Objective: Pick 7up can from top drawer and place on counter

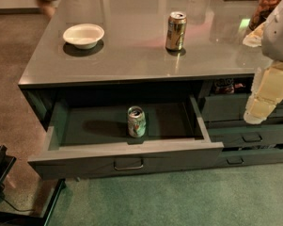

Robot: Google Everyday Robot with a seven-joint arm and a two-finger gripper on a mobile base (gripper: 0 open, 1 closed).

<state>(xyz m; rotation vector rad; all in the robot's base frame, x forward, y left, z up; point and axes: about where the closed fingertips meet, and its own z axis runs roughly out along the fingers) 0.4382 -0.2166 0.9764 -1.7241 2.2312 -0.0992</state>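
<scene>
The 7up can (136, 121), pale green and white with a silver top, stands upright in the middle of the open top drawer (127, 157), near its front wall. The drawer is pulled out under the glossy grey counter (131, 51). My gripper (256, 114) hangs at the right edge of the view, cream-coloured below a white arm part, in front of the narrower stacked drawers. It is well to the right of the can and a little above drawer level, touching nothing I can see.
A taller gold-brown can (176, 30) and a white bowl (83, 35) stand on the counter. A jar (268, 4) is at the counter's far right. Narrow stacked drawers (247, 138) are right of the open drawer. A dark frame (4, 182) is at the lower left.
</scene>
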